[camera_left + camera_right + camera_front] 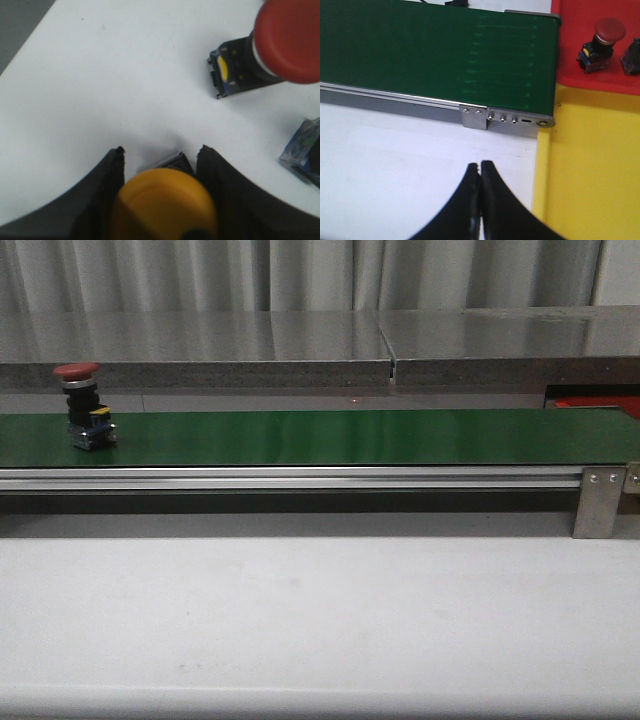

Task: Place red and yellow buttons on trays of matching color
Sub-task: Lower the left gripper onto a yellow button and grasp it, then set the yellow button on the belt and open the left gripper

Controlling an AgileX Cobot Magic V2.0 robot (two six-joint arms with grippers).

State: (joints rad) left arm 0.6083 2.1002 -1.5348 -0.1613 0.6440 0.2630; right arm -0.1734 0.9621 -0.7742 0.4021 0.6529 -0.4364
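One red button (602, 42) is sitting in the red tray (570, 45) at upper right, while the left gripper (160, 165) is clamping a yellow button (162, 205), the right gripper (480, 172) is pinching shut on nothing, and another red button (82, 405) is waiting on the belt (350, 435) at left.

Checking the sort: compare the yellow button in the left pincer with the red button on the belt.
The yellow button has a yellow cap and sits between the left pincer fingers; the red button has a red cap and stands free, upright, on the green belt. Both have domed caps.

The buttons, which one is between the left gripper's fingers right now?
The yellow-capped button, seen in the left wrist view between the black fingers of the left gripper. The red-capped button lies apart on the white surface, untouched.
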